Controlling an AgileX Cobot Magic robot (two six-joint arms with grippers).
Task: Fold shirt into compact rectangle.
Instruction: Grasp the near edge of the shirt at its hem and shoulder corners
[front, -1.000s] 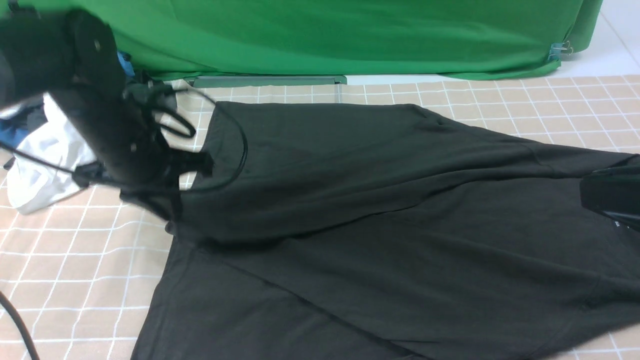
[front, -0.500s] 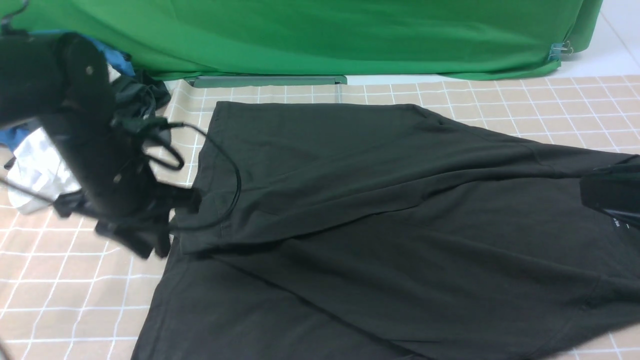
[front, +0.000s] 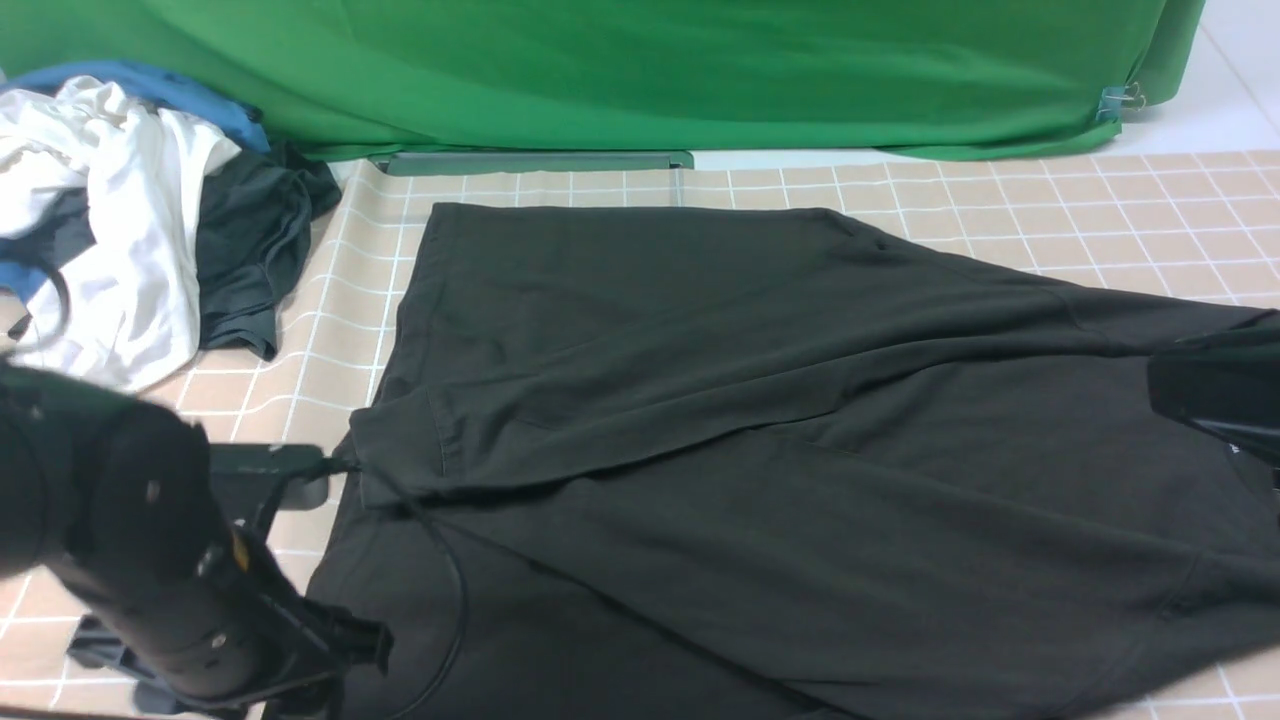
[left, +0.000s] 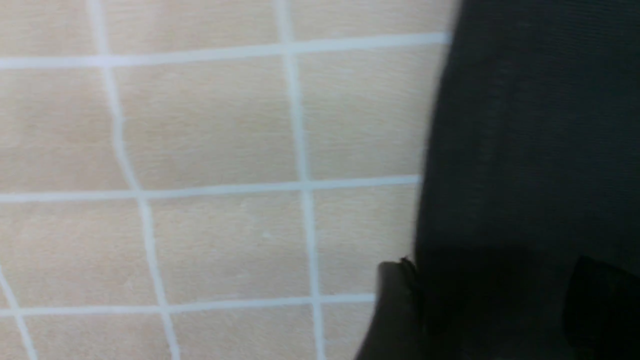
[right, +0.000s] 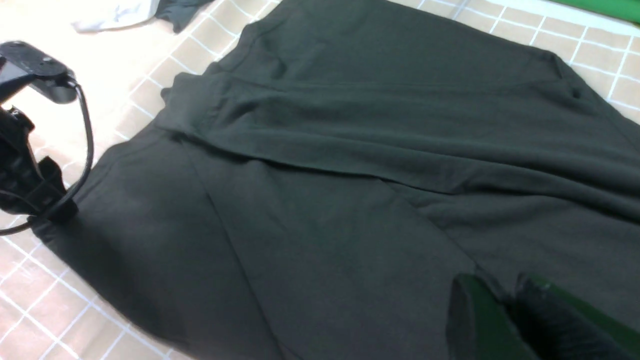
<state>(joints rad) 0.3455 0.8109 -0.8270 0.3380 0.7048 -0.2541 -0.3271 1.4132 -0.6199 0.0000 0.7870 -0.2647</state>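
Observation:
The black shirt (front: 760, 440) lies spread on the checked table cloth, its far part folded over toward the near side, the fold's edge running across the middle (right: 320, 165). My left gripper (left: 495, 280) is open at the shirt's near left edge (front: 340, 650), one finger over the cloth and the other over the fabric, which lies flat beneath. My right gripper (right: 505, 290) is part open above the shirt at its right end (front: 1175, 390); creases in the fabric run toward it. A small white printed mark shows on the shirt by my right gripper.
A pile of white, blue and dark grey clothes (front: 130, 230) lies at the back left. A green backdrop (front: 650, 70) hangs along the far edge. The left arm's cable (front: 455, 600) loops over the shirt's near left part. Beige checked cloth (front: 1100, 210) shows around the shirt.
My left gripper let go of the folded edge, opened, and drew back from the shirt's far left side to its near left edge. The fold stayed in place. The right gripper held still.

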